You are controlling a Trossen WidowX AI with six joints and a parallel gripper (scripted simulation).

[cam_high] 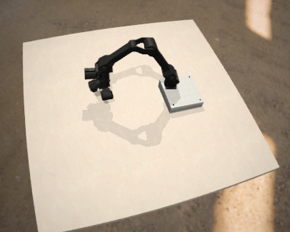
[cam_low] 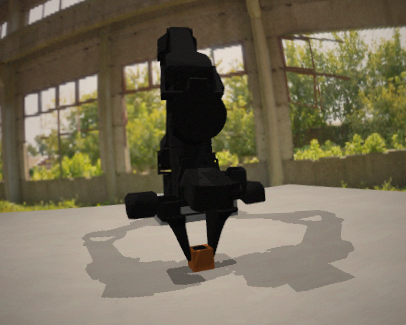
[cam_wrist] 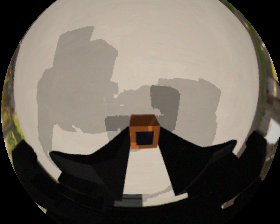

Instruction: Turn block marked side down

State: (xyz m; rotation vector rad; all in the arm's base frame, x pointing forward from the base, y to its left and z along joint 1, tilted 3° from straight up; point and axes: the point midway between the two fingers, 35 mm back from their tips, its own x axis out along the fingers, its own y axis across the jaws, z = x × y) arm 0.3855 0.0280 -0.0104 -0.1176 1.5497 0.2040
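Observation:
The block [cam_low: 201, 258] [cam_wrist: 144, 133] is a small orange cube with a dark square mark on its upper face. It sits on the white table [cam_high: 133, 162] [cam_low: 61, 287]. My gripper [cam_low: 200, 249] [cam_wrist: 143, 130] is lowered straight over it, and its two black fingers are shut on the block's left and right sides. The marked face points up, towards the wrist camera. In the top view the gripper [cam_high: 100, 91] hides the block.
The arm's grey base plate [cam_high: 184, 92] stands on the table to the right of the gripper. The arm casts a wide shadow [cam_high: 126, 126] on the table in front of it. The table's edges lie far from the block.

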